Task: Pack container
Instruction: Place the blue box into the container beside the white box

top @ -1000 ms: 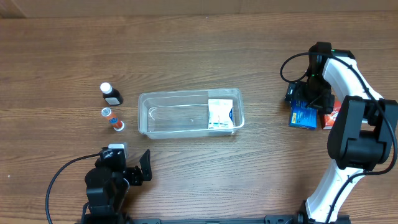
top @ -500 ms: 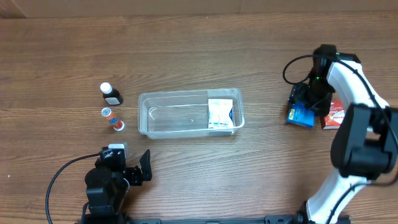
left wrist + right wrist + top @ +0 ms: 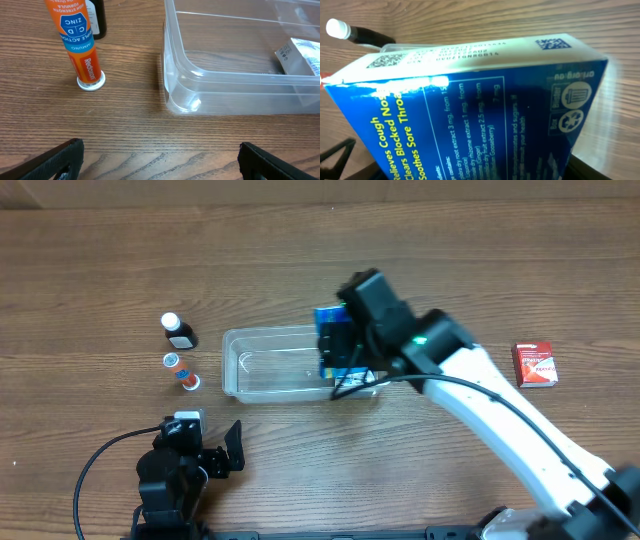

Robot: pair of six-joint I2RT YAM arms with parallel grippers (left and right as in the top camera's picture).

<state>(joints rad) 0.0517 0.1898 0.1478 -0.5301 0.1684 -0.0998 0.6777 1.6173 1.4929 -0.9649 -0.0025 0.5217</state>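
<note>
The clear plastic container (image 3: 262, 366) lies mid-table, its near corner (image 3: 186, 98) filling the left wrist view. My right gripper (image 3: 340, 348) hangs over its right end, shut on a blue medicine box (image 3: 331, 338) that it holds above the tub. That blue box (image 3: 470, 115) fills the right wrist view, with the gripper (image 3: 470, 167) closed on its sides. A white packet (image 3: 301, 56) lies inside the container's right part. My left gripper (image 3: 208, 444) rests open near the front left, nothing between its fingers (image 3: 55, 160).
An orange tube (image 3: 182, 370) and a dark bottle with a white cap (image 3: 179, 330) stand left of the container. The tube (image 3: 80, 45) stands upside down on its cap. A red box (image 3: 535, 364) lies at the far right.
My right gripper closed on the blue box at the right of the table and swung it left to above the container's right end. The left arm has not moved.
</note>
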